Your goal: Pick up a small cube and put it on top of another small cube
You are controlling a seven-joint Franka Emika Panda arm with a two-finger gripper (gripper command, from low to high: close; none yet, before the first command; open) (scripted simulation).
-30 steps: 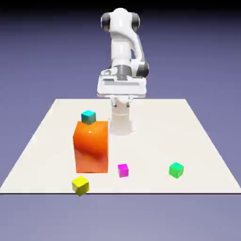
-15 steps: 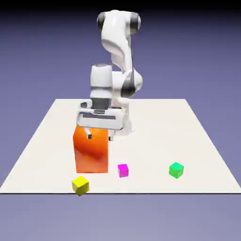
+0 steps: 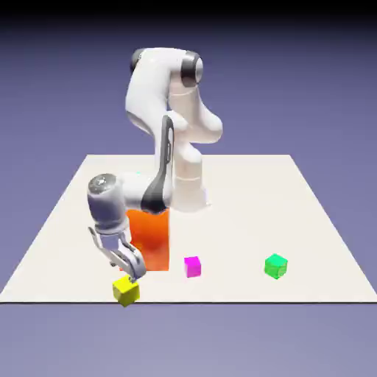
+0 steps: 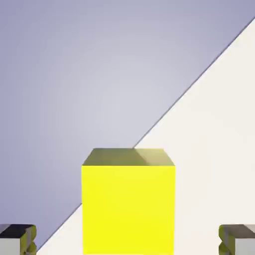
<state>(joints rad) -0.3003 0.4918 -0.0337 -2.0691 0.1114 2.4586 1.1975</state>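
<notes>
The small yellow cube rests near the table's front edge at the exterior view's left. My gripper hangs just above it, open. In the hand view the yellow cube fills the lower middle, and the two grey fingertips stand wide apart at either side without touching it. The small bright green cube sits on the table at the exterior view's right, well away from the gripper.
A big orange block stands just behind the gripper, partly hidden by the arm. A magenta cube lies between the yellow and green cubes. The table's front edge runs close by the yellow cube.
The arm has swung down and forward from above the orange block to just over the yellow cube. The teal cube on the block is now hidden behind the arm.
</notes>
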